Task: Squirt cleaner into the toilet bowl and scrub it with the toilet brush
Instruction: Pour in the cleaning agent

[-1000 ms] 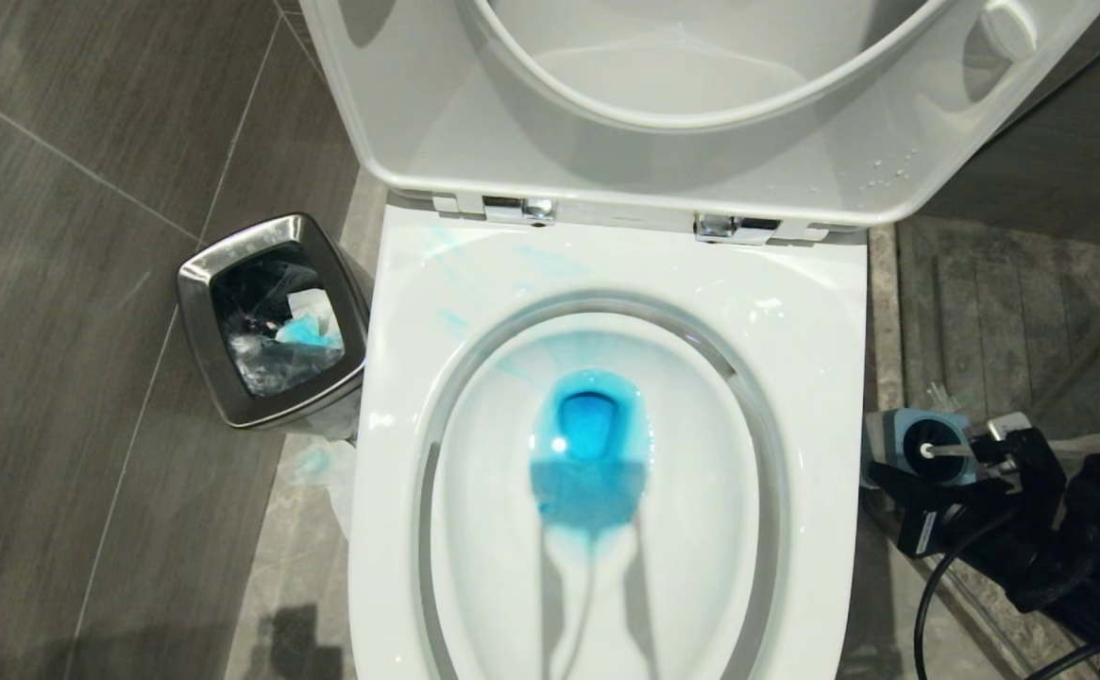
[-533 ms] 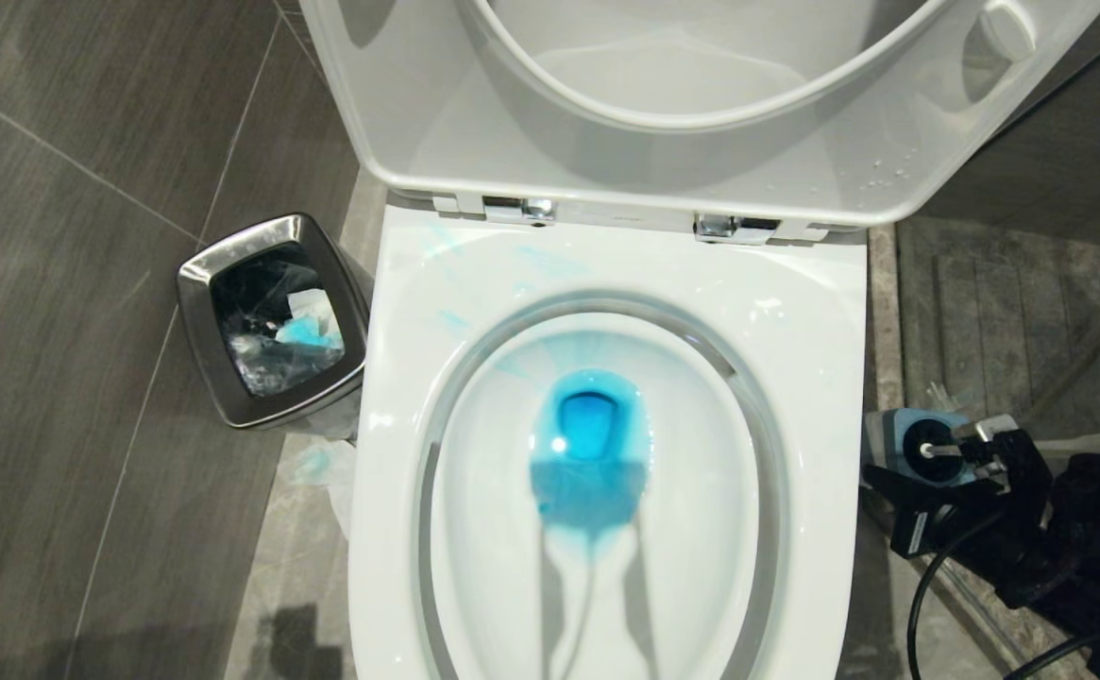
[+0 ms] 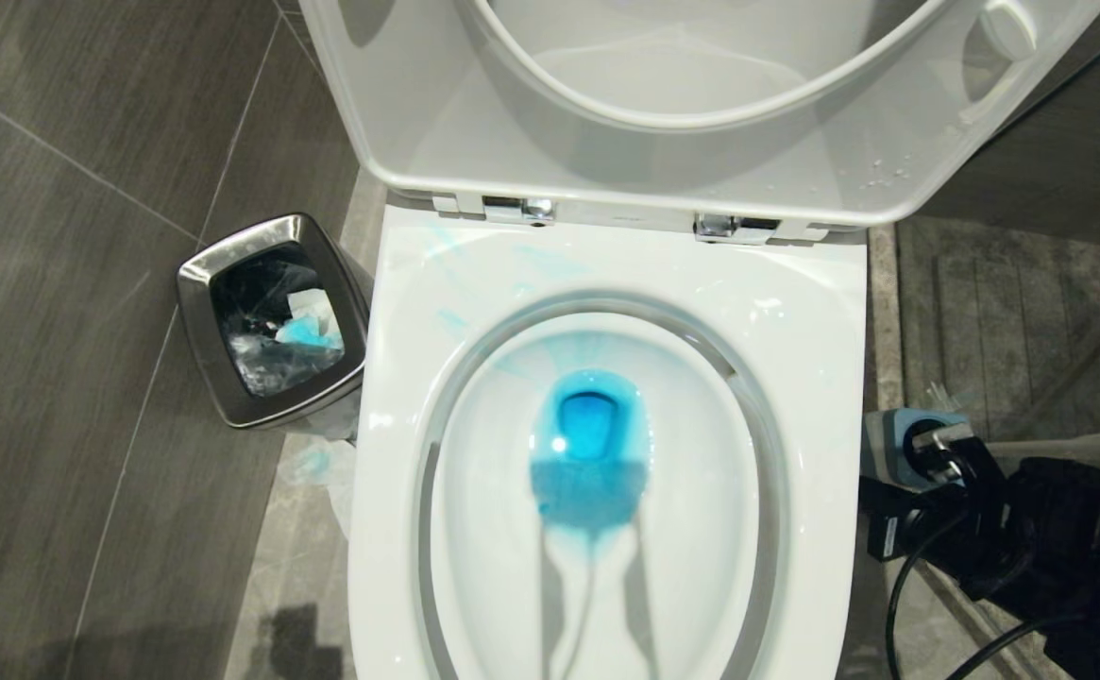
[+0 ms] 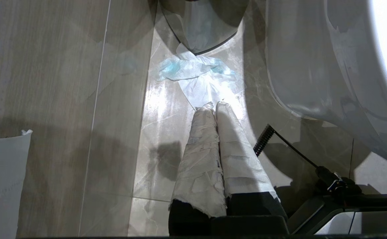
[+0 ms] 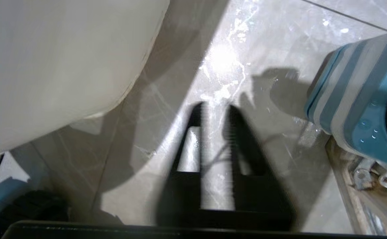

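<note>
Scene: a white toilet bowl [image 3: 606,491] stands with seat and lid raised; a steel bin [image 3: 271,321] sits on the floor at its left side.
Cleaner: the blue cleaner [image 3: 590,444] already tints the water at the bottom of the bowl, with pale streaks on the back rim.
Brush: the toilet brush holder [image 5: 356,99], striped grey and blue, stands on the floor just beside the bowl's right side; its handle cannot be made out.
Right pincer: the right pincer [image 5: 215,122] hangs low between bowl and holder, jaws slightly parted with only floor between them, grasping nothing.
Left pincer: the left pincer [image 4: 213,109], wrapped in white, is clenched and empty, parked near the floor over a blue-stained tissue [image 4: 193,71].
Step in hand: likely fetching the brush for scrubbing.
Doing it well: centre the open jaws on the handle above the holder's top, clamp firmly, then lift straight up so the holder does not tip.
</note>
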